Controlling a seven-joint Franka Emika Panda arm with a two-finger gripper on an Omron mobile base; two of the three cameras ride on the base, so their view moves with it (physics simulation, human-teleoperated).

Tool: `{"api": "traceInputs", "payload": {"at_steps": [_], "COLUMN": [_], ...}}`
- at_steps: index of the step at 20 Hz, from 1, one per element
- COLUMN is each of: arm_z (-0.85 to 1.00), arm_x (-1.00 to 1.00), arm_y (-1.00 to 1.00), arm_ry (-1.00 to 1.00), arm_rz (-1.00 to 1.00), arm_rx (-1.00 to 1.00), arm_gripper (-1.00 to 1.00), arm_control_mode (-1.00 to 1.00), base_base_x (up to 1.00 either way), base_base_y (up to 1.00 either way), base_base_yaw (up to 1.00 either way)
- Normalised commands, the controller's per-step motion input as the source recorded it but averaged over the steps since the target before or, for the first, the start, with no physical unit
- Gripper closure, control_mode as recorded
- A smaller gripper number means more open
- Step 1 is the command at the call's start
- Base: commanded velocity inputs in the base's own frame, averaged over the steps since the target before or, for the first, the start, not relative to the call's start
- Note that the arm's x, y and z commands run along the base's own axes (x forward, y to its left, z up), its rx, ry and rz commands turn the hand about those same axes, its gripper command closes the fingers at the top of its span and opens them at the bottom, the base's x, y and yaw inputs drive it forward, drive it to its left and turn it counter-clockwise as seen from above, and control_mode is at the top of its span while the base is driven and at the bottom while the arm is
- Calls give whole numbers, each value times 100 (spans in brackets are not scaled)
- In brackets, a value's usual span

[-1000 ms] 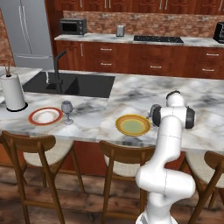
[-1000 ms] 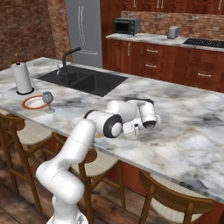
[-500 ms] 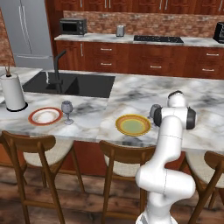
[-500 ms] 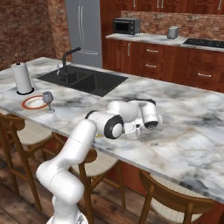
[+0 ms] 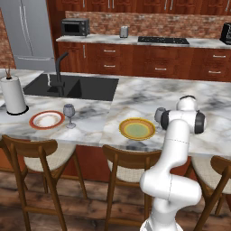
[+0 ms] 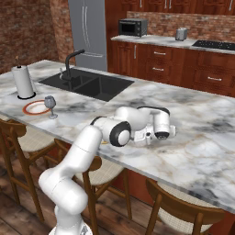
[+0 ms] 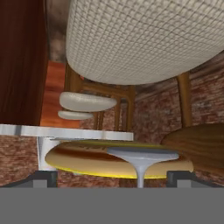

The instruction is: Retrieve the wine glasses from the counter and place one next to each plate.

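Left base view shows one wine glass point(image 5: 69, 115) standing just beside the red-rimmed plate point(image 5: 46, 120). A second glass point(image 5: 159, 115) stands beside the yellow plate point(image 5: 136, 128) on the bench point(image 5: 135, 97), with the end effector point(image 7: 113, 176) spread open around its stem. Both placements look done; only withdrawal remains.

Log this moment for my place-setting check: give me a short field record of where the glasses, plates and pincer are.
orange-red plate: on the island, near the paper towel roll
first wine glass: upright beside the orange-red plate, on its right in the left base view
yellow plate: on the island, by the arm
second wine glass: upright on the island beside the yellow plate, stem between the open jaws
pincer: open, level with the glass stem, not clamped
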Motion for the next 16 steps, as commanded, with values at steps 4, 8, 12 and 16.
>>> {"api": "traceInputs", "payload": {"at_steps": [4,8,12,16], "arm_z": [4,10,18,41], "arm_x": [-29,-63,-74,-75], "arm_y": [-10,-1,0,0], "arm_ry": [-11,-20,-22,-25], "arm_rz": [-16,-14,-15,-16], "arm_rx": [0,0,0,0], "arm_gripper": [-100,-100,-100,-100], "arm_control_mode": [-100,-100,-100,-100], "base_base_x": [0,0,0,0], "base_base_y": [0,0,0,0], "base_base_yaw": [0,0,0,0]}}
